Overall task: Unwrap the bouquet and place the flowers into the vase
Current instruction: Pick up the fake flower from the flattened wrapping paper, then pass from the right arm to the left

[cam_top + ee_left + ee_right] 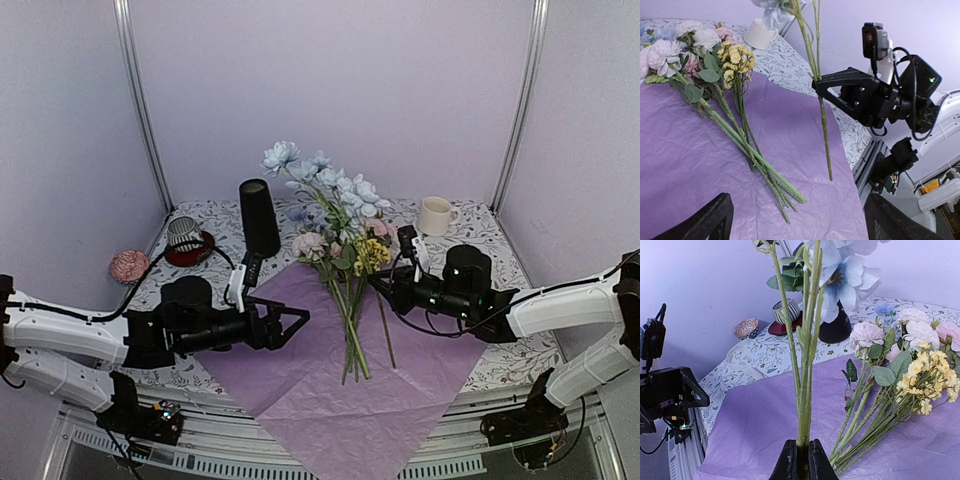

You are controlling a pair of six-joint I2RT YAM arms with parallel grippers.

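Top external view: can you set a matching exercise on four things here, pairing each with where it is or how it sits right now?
Things
1. tall matte black tapered vase
2. cream ceramic mug
3. pale blue long-stemmed flowers
4. pink-lilac tissue paper sheet

Places or states
A. spread flat under the loose flower stems
B. standing at the back right of the table
C. held upright, stems clamped in the shut right gripper
D. upright at the back, beyond the open left gripper

Pairs: 1-D, 2-B, 3-C, 4-A
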